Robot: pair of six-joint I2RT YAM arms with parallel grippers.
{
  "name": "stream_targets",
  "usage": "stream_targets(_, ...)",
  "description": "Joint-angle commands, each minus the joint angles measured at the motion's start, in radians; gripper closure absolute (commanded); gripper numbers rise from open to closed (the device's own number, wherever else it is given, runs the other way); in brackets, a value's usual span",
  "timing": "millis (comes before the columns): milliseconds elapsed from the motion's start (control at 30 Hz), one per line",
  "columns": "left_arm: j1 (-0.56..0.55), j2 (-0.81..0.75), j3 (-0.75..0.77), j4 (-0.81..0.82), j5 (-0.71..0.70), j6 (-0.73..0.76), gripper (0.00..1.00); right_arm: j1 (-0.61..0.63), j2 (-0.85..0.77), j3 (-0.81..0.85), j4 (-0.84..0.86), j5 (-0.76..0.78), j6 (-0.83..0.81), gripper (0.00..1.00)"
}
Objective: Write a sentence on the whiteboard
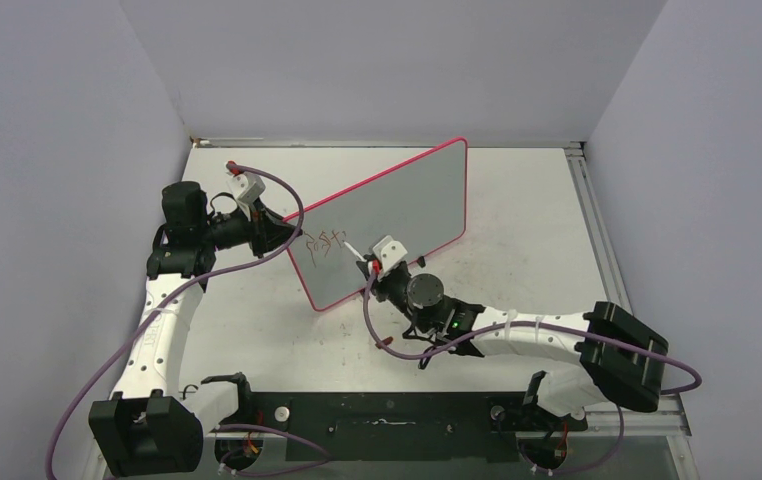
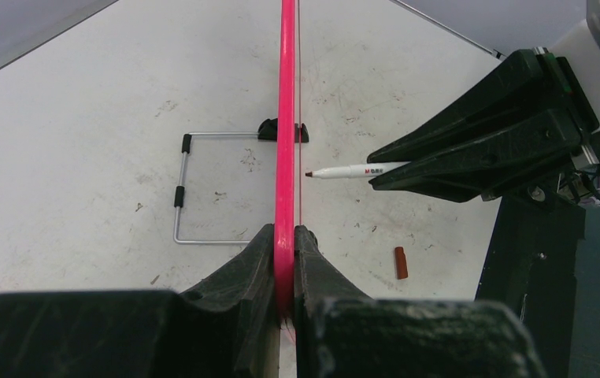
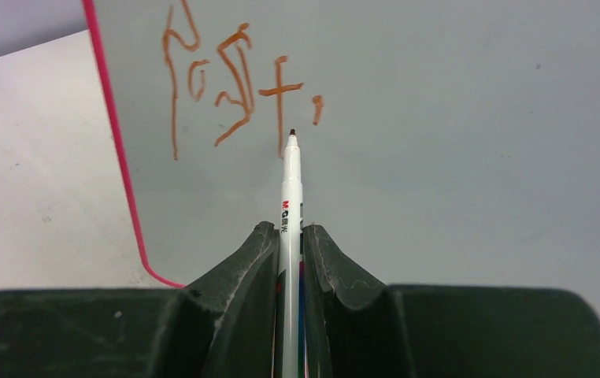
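The whiteboard (image 1: 397, 205) stands upright and slanted across the table, grey-faced with a pink rim (image 2: 285, 118). My left gripper (image 1: 279, 236) (image 2: 284, 236) is shut on its near left edge. The sentence (image 1: 323, 243) (image 3: 226, 87) is a short red-orange scrawl near that edge, ending in a small dot. My right gripper (image 1: 372, 262) (image 3: 289, 236) is shut on a white marker (image 3: 290, 189) (image 2: 352, 170) that points at the board's face. Its dark tip sits just below the last letters. In the left wrist view a thin gap shows between tip and board.
A small red pen cap (image 2: 400, 262) lies on the white table (image 1: 537, 250) on the writing side of the board. Behind the board a bent wire stand (image 2: 180, 193) lies flat beside a black foot (image 2: 268, 128). Grey walls close in the table.
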Motion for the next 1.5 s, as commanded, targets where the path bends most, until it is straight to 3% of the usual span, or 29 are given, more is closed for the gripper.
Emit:
stream_targets(0,-0.004,0.006,0.016,-0.056,-0.011,0.046,1.00,0.053,-0.037,0.006,0.017,0.069,-0.046,0.95)
stream_targets(767,-0.004,0.004,0.014,-0.053,-0.010,0.043,1.00,0.021,0.056,0.083,0.030,0.048,-0.048,0.95)
stream_targets(1467,-0.004,0.002,0.014,-0.054,-0.010,0.043,1.00,-0.022,0.027,0.060,0.009,0.112,-0.008,0.95)
